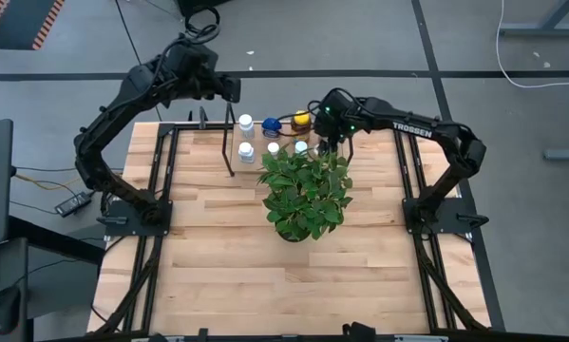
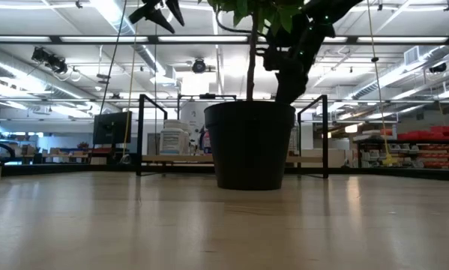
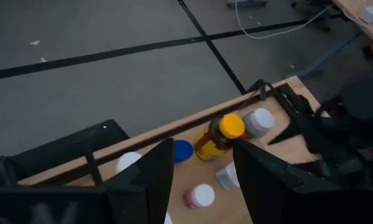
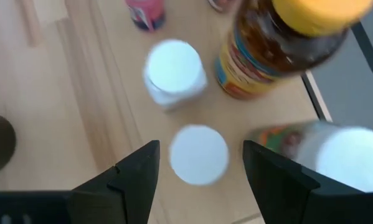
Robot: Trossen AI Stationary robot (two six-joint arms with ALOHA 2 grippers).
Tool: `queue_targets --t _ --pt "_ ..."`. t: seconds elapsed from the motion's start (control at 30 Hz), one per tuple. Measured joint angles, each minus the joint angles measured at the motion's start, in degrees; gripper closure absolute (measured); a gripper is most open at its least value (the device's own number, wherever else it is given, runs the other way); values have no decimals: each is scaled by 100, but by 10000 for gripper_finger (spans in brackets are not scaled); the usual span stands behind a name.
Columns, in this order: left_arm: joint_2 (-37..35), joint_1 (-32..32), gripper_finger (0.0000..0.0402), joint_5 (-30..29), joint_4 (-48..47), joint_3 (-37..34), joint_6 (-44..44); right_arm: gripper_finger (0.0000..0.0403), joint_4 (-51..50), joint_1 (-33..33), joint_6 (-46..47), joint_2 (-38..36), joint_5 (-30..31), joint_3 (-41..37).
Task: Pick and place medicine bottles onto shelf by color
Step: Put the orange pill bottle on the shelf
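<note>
Several medicine bottles stand upright at the table's far edge: an amber one with a yellow cap (image 1: 301, 120), a blue one (image 1: 271, 125) and white ones (image 1: 246, 122) (image 1: 246, 150). My right gripper (image 4: 198, 177) is open above a white-capped bottle (image 4: 198, 154), one finger on either side of the cap and apart from it. My left gripper (image 3: 198, 177) is open and empty, high over the far edge, looking down on the amber bottle (image 3: 223, 138). The black wire shelf (image 2: 153, 135) stands around the bottles, behind the plant.
A leafy potted plant (image 1: 305, 192) in a black pot (image 2: 248, 142) stands mid-table, just in front of the bottles and under my right arm. Black frame rails (image 1: 165, 171) run along both table sides. Bare wood (image 1: 284, 285) lies toward the near edge.
</note>
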Motion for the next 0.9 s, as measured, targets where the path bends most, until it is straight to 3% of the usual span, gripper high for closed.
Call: queue_targets --t 0.23,0.43,0.6,0.8,0.9 --pt "69 -335 230 -14 396 0 -209 167 -390 -195 -264 0 -142 0" --pt "276 -718 230 134 1013 -2 151 167 -680 -190 -257 2 -141 0" --pt "389 -896 230 210 1022 -7 408 167 -718 -190 723 11 -127 232" --pt "378 -980 230 254 1013 -7 561 167 -705 -193 1885 61 323 960" --pt "346 -969 230 261 1010 -7 764 167 -705 -147 2057 167 341 1289"
